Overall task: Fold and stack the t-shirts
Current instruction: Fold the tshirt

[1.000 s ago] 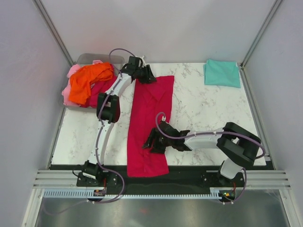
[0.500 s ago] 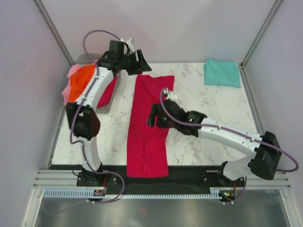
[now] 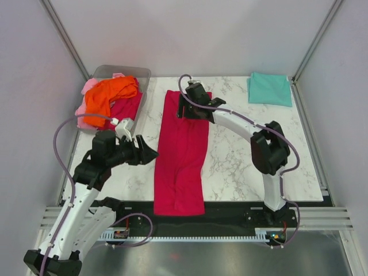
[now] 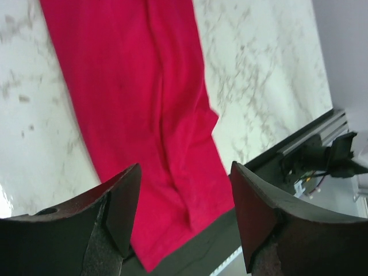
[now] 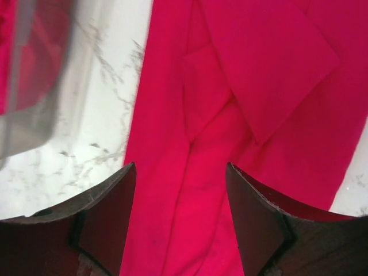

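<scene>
The crimson-magenta t-shirt (image 3: 183, 152) lies folded into a long strip down the middle of the table, its near end over the black front edge. It also shows in the left wrist view (image 4: 138, 109) and the right wrist view (image 5: 230, 132). My left gripper (image 3: 146, 154) is open and empty, just left of the strip's middle. My right gripper (image 3: 185, 109) is open and empty over the strip's far end. The orange t-shirt (image 3: 108, 96) and pale pink t-shirt (image 3: 87, 89) lie heaped in a bin. The teal t-shirt (image 3: 269, 88) lies folded square at the far right.
A clear plastic bin (image 3: 123, 72) stands at the far left corner of the marble table (image 3: 247, 149); more crimson cloth (image 3: 127, 108) lies in it under the orange one. The bin's wall shows in the right wrist view (image 5: 34, 109). A black strip (image 3: 230, 208) runs along the front edge.
My left arm has swung from the table's far end back to the near left. My right gripper has moved from the strip's middle up to its far end. The shirt lies as before.
</scene>
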